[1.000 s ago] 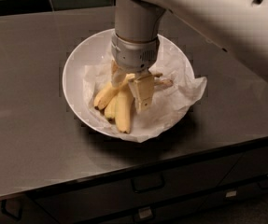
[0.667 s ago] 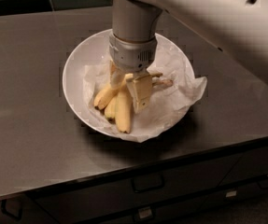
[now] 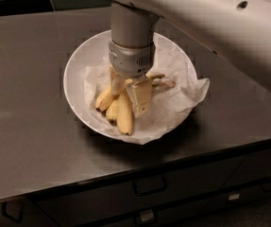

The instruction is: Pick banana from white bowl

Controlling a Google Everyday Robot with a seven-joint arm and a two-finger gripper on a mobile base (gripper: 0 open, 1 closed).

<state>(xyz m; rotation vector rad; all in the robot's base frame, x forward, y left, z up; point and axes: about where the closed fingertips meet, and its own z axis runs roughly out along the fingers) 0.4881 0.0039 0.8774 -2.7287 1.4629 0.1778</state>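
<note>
The banana [image 3: 118, 109], a small bunch of pale yellow bananas with a brownish stem pointing right, lies on white paper inside the wide white bowl [image 3: 76, 82] at the middle of the dark counter. My gripper [image 3: 128, 91] comes straight down from above into the bowl. Its two fingers [image 3: 140, 96] sit on either side of the bunch's upper end, near the stem, and are still partly open. The bunch still rests on the paper. The wrist hides the top of the bunch.
Crumpled white paper [image 3: 184, 91] lines the bowl and hangs over its right rim. The dark counter [image 3: 26, 126] ends at a front edge with drawers [image 3: 149, 186] below. My pale arm [image 3: 220, 27] crosses the upper right.
</note>
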